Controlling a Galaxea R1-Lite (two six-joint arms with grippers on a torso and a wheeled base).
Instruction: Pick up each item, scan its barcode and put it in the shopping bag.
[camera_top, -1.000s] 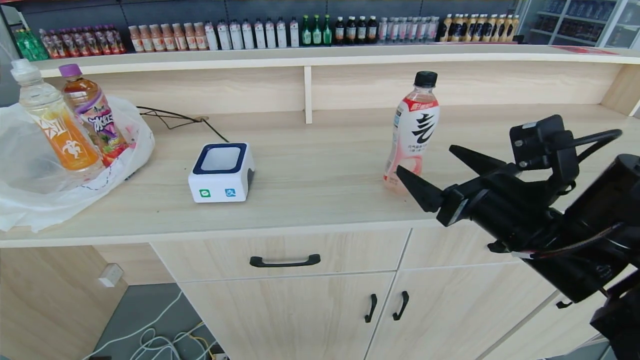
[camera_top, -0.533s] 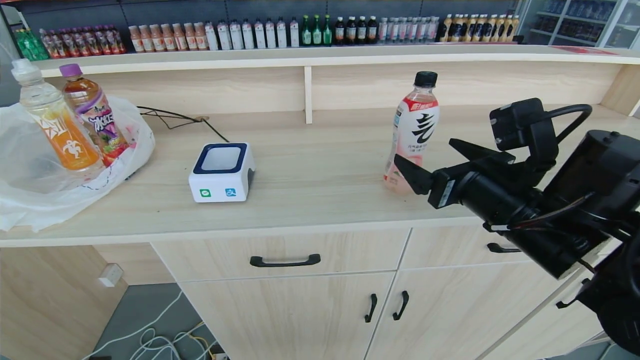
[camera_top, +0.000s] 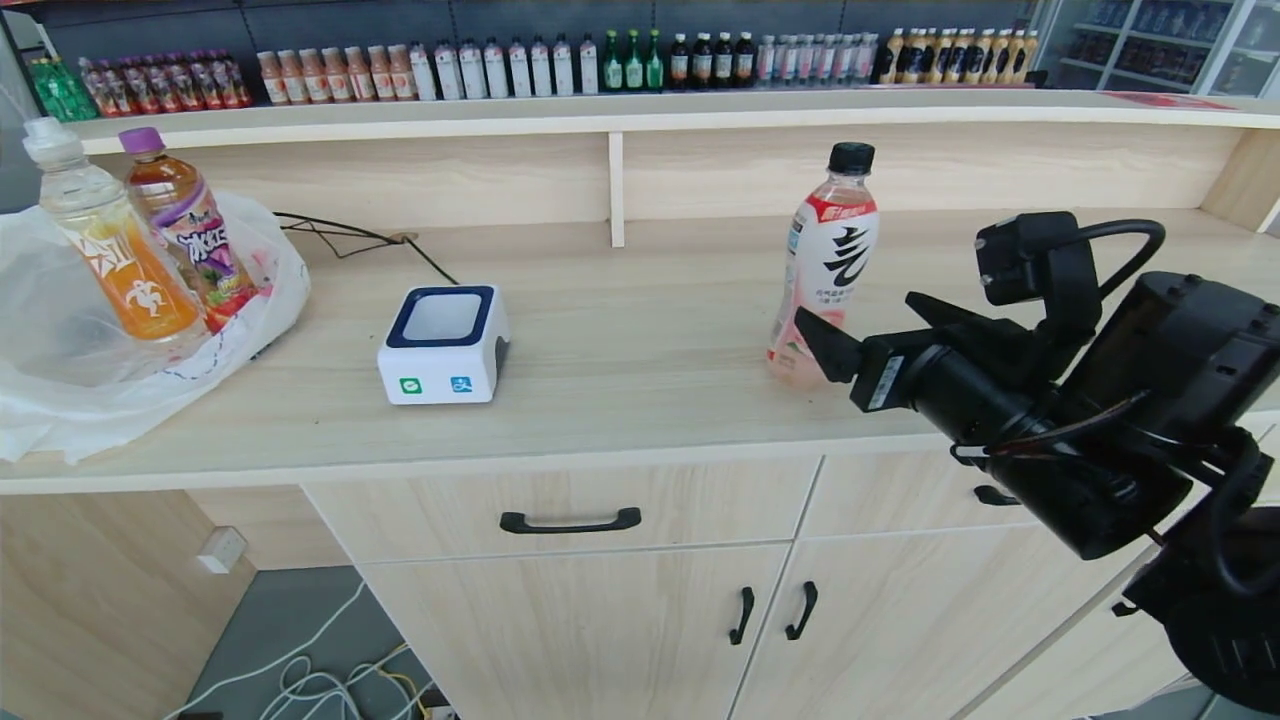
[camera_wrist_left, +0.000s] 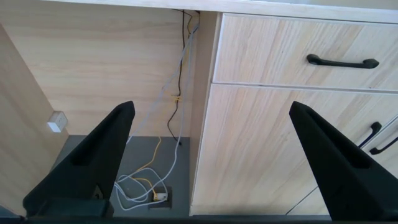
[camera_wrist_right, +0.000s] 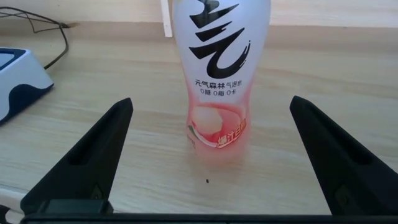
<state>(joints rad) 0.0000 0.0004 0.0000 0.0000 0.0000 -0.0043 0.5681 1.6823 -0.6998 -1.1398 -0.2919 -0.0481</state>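
Note:
A pink-and-white bottle (camera_top: 835, 250) with a black cap stands upright on the right part of the wooden counter (camera_top: 620, 340). My right gripper (camera_top: 872, 322) is open just in front of it, its fingers level with the bottle's lower part and not touching it. In the right wrist view the bottle (camera_wrist_right: 217, 93) stands centred ahead of the open right gripper (camera_wrist_right: 211, 104). The white scanner (camera_top: 440, 345) with a blue rim sits mid-counter. The white shopping bag (camera_top: 60, 380) at the far left holds an orange bottle (camera_top: 110, 250) and a purple-capped bottle (camera_top: 195, 240). My left gripper (camera_wrist_left: 211, 109) hangs open below counter height.
A black cable (camera_top: 350, 240) runs from the scanner to the counter's back. A raised shelf (camera_top: 640, 110) with a divider stands behind the bottle. Drawer and door handles (camera_top: 570, 522) lie under the counter. The scanner's corner (camera_wrist_right: 18, 81) lies off to the bottle's side.
My right arm has moved a little closer to the pink-and-white bottle, with its fingers still apart. The bottle, scanner and bag have stayed put.

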